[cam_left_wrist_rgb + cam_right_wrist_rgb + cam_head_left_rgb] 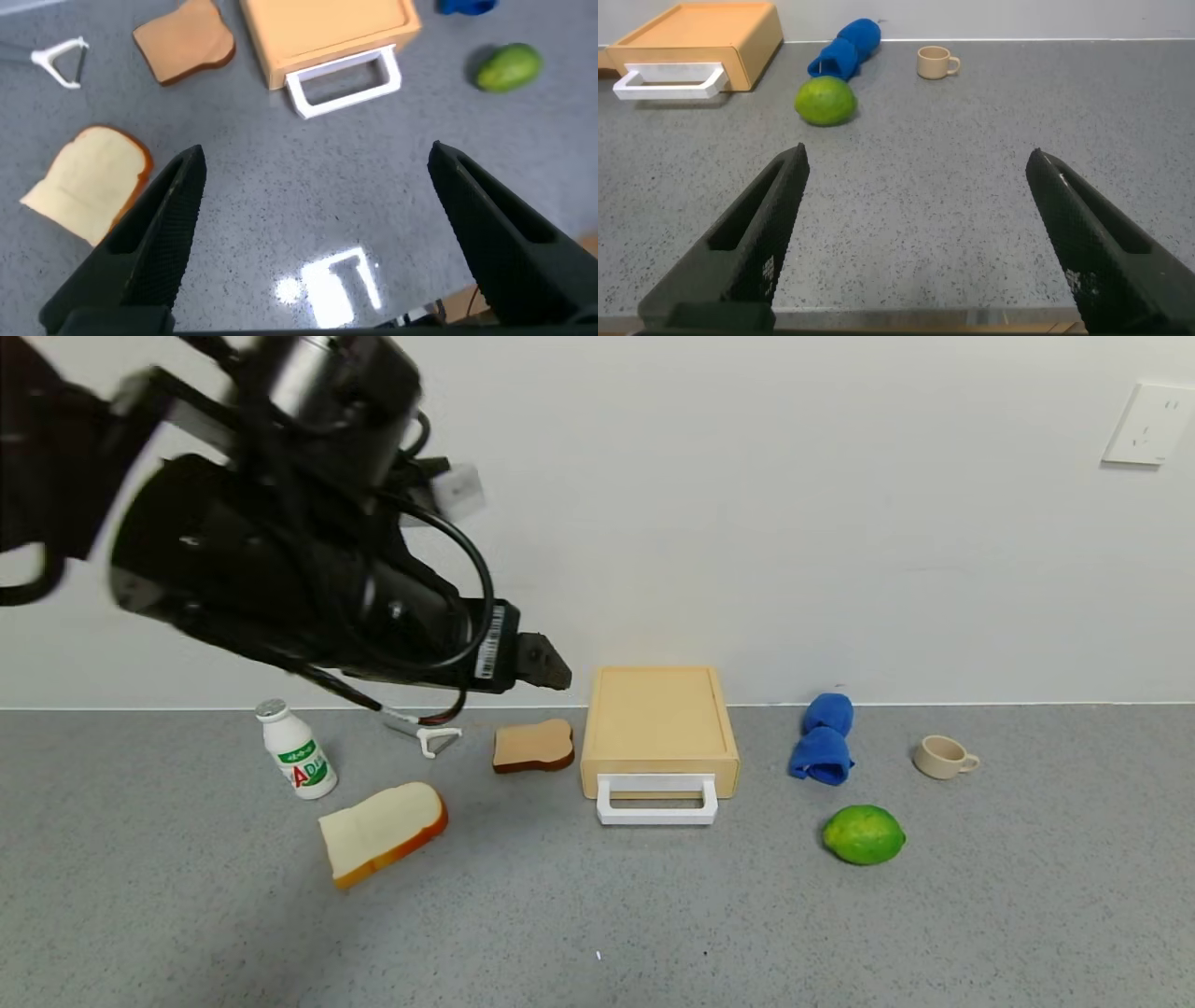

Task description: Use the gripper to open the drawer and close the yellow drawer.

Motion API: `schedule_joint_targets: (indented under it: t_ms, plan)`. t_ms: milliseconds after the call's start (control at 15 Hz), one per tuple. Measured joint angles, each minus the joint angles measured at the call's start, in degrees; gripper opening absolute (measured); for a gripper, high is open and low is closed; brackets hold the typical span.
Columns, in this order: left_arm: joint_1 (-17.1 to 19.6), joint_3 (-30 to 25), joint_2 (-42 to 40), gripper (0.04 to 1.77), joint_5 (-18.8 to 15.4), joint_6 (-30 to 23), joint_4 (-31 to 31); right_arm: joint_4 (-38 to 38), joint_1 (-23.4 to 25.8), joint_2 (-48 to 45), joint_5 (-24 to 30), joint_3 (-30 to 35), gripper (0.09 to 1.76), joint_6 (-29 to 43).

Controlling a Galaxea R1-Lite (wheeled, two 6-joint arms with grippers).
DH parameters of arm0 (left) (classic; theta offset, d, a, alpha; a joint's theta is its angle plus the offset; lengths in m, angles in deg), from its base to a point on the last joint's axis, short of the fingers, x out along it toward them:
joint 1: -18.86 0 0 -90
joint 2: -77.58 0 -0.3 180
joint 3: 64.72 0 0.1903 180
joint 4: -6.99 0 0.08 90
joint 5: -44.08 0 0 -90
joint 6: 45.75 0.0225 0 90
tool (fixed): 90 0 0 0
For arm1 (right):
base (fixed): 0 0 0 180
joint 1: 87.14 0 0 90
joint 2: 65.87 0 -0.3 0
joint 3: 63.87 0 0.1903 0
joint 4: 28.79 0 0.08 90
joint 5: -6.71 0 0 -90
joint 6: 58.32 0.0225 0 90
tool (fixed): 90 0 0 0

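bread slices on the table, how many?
2. The toasted brown slice lies just left of the yellow drawer. The white slice with orange crust lies nearer the robot, beside the small white bottle. The left arm could hide more.

Black cabled arm, barcode sticker

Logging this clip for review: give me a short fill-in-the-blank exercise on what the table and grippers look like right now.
1. The drawer sits fully ____ in its case, its white handle facing the robot.
2. The round fruit right of the drawer, the lime, is ____ in colour.
3. The left gripper hangs above the table with its fingers ____.
4. Between the drawer and the cup lies a blue ____.

Missing words: closed; green; open; cloth
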Motion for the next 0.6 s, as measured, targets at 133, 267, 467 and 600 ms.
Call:
schedule_joint_targets:
  t_ms: [133,267,467,600]
  plan:
    - [1.73,-6.08,-6.92,1.72,-2.18,3.95,-2.61,0.02,0.00,0.00,-0.01,0.00,1.71,0.02]
    - [2.78,-12.24,-14.48,1.72,-3.00,7.20,-4.68,0.00,0.00,0.00,-0.01,0.00,1.71,0.00]
    - [3.45,-19.37,-25.00,1.72,-2.89,9.35,-5.92,0.00,0.00,0.00,-0.01,0.00,1.71,0.02]
    - [3.72,-23.56,-31.90,1.72,-1.05,10.05,-5.84,0.00,0.00,0.00,0.00,0.00,1.71,0.02]
